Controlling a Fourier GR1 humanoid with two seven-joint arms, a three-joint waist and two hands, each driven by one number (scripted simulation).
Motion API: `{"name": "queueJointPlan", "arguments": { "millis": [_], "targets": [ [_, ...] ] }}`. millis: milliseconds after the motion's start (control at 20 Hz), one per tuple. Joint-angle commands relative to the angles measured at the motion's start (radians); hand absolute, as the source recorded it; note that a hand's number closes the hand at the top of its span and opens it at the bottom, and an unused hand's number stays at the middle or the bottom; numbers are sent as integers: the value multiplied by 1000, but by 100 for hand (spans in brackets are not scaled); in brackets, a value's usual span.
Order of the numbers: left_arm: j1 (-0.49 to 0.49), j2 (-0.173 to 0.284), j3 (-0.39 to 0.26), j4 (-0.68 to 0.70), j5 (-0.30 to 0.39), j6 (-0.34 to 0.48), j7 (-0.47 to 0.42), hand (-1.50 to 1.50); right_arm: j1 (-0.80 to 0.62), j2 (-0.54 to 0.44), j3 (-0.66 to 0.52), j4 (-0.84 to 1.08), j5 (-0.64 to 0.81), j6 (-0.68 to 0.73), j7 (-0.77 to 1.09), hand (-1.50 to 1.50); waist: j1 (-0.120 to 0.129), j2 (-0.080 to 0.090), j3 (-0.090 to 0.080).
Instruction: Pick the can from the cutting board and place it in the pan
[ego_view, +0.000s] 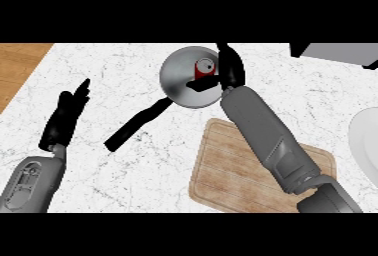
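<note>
Your right hand (225, 70) is over the round grey metal pan (181, 80), fingers open beside the small red can (204, 66) — inside the pan's rim. The wooden cutting board (229, 175) lies just beside — your left hand (66, 115) rests with fingers straight on the white marble counter (111, 175).

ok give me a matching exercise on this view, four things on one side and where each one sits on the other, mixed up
Things:
1. can
2. cutting board
3. left hand
4. white plate

Places:
a. at the view's right edge, partly cut off
b. inside the pan, by the right hand
c. on the counter under the right forearm
d. at the view's left, open, fingers up, resting

Pairs: 1-b, 2-c, 3-d, 4-a
</note>
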Motion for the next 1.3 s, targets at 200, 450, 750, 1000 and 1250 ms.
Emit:
{"name": "queueJointPlan", "arguments": {
  "millis": [200,450,750,1000,1250],
  "targets": [
    [22,0,5,-4,2,0,-8,0,-5,0,-75,-16,-122,-132,-162,-150,-10,-11,0],
    [-13,24,30,22,-3,6,21,0,-29,0,-114,12,-201,-196,-194,-150,-45,-18,-1],
    [76,20,57,15,8,23,-17,0,3,0,-193,55,-240,-231,-308,-150,-120,-37,-2],
    [108,60,130,61,31,15,-48,0,71,-41,-232,1,-272,-116,-398,-150,-190,-59,-3],
    [184,18,109,-46,20,41,1,0,163,-150,-212,-65,-270,45,-352,-150,-212,-71,-3]
  ]
}}
